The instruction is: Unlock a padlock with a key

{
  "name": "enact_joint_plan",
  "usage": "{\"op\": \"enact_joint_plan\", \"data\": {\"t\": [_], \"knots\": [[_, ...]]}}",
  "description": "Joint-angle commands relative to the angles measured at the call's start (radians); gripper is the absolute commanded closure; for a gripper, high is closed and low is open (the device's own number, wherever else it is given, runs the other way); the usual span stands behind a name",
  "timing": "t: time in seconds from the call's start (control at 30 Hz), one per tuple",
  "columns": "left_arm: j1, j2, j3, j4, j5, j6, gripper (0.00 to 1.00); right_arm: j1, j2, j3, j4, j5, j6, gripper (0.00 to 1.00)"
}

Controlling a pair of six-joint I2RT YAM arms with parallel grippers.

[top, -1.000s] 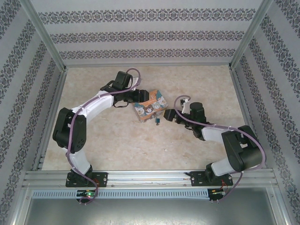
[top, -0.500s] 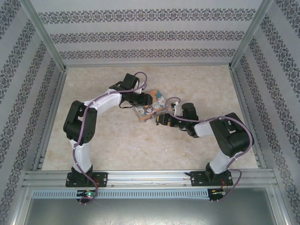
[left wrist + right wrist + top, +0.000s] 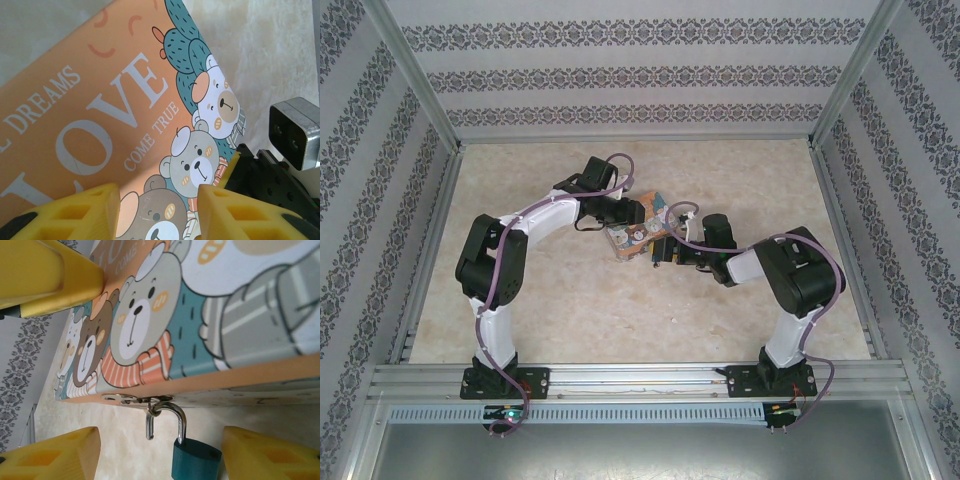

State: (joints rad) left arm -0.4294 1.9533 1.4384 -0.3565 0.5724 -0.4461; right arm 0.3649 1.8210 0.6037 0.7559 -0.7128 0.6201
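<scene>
The tiny teal padlock [image 3: 196, 460] hangs by its silver shackle [image 3: 172, 412] from the hasp on the front of the "LOVE" tin [image 3: 165, 315]. One shackle leg stands free of the body. My right gripper [image 3: 161, 455] is open, level with the padlock, one yellow finger on each side and neither touching it. My left gripper [image 3: 159, 210] is open just above the tin's lid [image 3: 100, 115], over the bear pictures. In the top view the tin [image 3: 632, 236] lies mid-table between the left gripper [image 3: 638, 213] and the right gripper [image 3: 663, 250].
The right arm's black wrist and silver camera [image 3: 295, 132] sit close beside the tin's right edge. A yellow finger [image 3: 45, 275] of the left gripper hangs over the tin's far corner. Patterned walls [image 3: 640, 75] enclose the marble-look tabletop [image 3: 570, 300].
The left arm came down a little, keeping its gripper over the tin. The right arm reached left until its open fingers flank the padlock at the tin's front.
</scene>
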Motion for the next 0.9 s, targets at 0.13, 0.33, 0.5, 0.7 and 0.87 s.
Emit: {"op": "enact_joint_plan", "data": {"t": [0.13,0.33,0.5,0.7,0.87], "knots": [[-0.008,0.033,0.011,-0.044,-0.013,0.016,0.56,0.012,0.057,0.051,0.086,-0.077,-0.021,0.40],[-0.009,0.033,0.010,-0.045,-0.011,0.017,0.56,0.012,0.087,0.066,0.122,-0.122,-0.004,0.44],[-0.009,0.034,0.011,-0.045,-0.012,0.015,0.56,0.015,0.096,0.065,0.144,-0.143,0.006,0.44],[-0.008,0.039,0.014,-0.045,-0.009,0.012,0.56,0.022,0.101,0.068,0.160,-0.169,0.009,0.45],[-0.008,0.039,0.013,-0.050,-0.010,0.012,0.57,0.022,0.101,0.062,0.160,-0.173,0.005,0.50]]}}
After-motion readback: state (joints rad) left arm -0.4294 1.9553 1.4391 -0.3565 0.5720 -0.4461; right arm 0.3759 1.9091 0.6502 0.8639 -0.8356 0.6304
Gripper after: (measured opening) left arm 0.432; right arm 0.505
